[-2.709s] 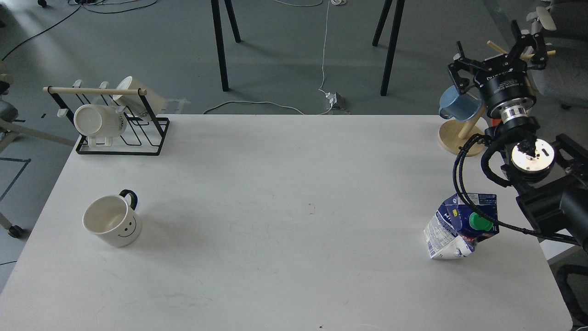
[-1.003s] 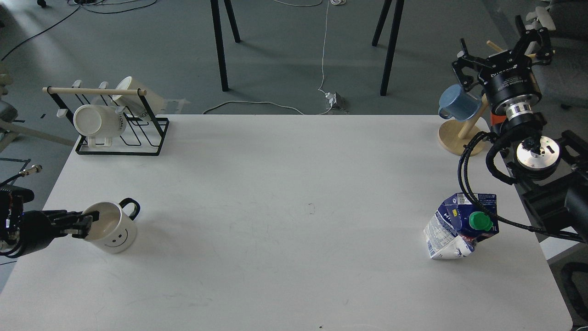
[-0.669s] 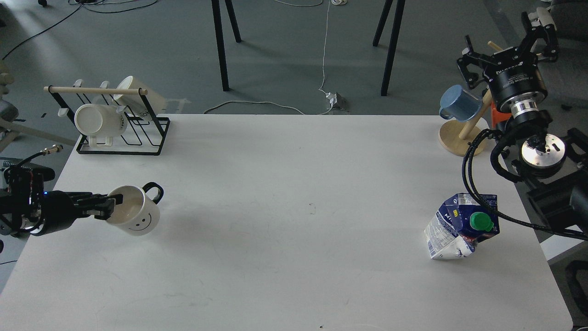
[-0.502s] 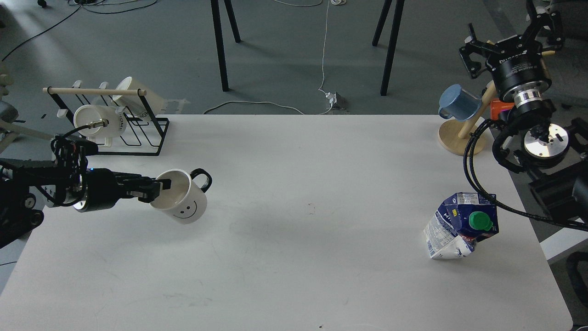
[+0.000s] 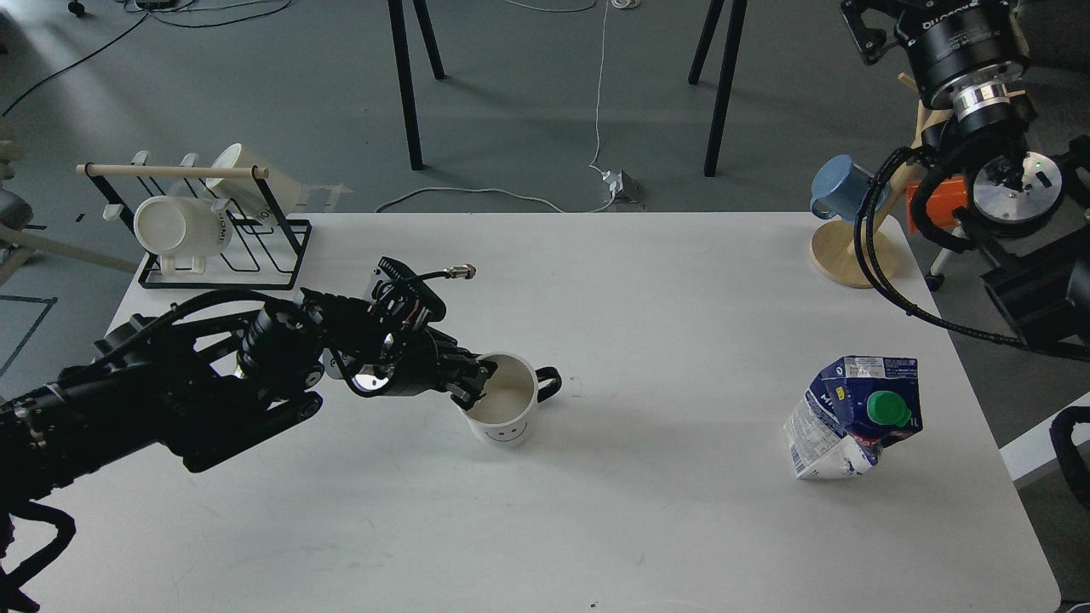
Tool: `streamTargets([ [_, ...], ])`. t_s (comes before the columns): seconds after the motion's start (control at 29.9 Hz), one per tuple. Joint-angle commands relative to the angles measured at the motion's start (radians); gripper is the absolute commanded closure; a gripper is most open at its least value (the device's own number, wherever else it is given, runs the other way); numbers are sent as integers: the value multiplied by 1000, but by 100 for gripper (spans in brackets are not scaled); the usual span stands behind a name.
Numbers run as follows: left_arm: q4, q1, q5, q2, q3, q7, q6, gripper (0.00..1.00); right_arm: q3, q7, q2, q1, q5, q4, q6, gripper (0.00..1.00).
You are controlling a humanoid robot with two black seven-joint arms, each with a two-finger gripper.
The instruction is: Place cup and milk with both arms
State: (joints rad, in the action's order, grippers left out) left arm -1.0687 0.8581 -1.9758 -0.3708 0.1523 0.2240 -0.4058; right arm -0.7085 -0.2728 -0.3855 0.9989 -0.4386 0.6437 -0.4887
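Half of task in progress: left pincer (image 5: 477,385) clamps rim of cup (image 5: 504,411) at table (image 5: 664,511) centre. Milk (image 5: 856,417) stands untouched, well right of cup. Right pincer partly in frame, top right.

You see the smiley cup (image 5: 506,409) upright near the table (image 5: 664,289) centre, perhaps resting; the dented milk (image 5: 854,419) leans far right.
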Motion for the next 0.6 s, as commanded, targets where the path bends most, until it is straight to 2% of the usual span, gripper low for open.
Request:
streamTargets([
  [0.0,0,6,-2,78,6,-3,-36,94,15,-2,-1,4,0,-1,0,0],
  [0.07,0,6,-2,110,7,-11,-39,93,15,-2,-1,-2,-2,1,0,0],
  [0.17,1,4,-5,145,6,-47,-39,91,14,-3,-3,-8,0,1,0,0],
  [0.2,1,4,-6,147,4,-64,-39,88,14,-5,-4,-9,-2,1,0,0],
  [0.27,9,4,-6,144,3,-109,-33,72,9,-5,-21,-9,-2,1,0,0],
  [0.3,15,5,-6,141,3,-118,-33,72,8,-6,-26,-9,-2,2,0,0],
  [0.4,18,6,-5,133,6,-117,-33,71,8,-6,-29,-9,-2,4,0,0],
  [0.43,18,6,-3,132,7,-117,-33,67,8,-6,-30,-9,-2,4,0,0],
  [0.54,10,4,0,128,12,-121,-33,41,14,-6,-45,-11,-2,8,0,0],
  [0.57,3,2,5,125,15,-123,-38,39,15,-6,-53,-13,-2,11,0,0],
])
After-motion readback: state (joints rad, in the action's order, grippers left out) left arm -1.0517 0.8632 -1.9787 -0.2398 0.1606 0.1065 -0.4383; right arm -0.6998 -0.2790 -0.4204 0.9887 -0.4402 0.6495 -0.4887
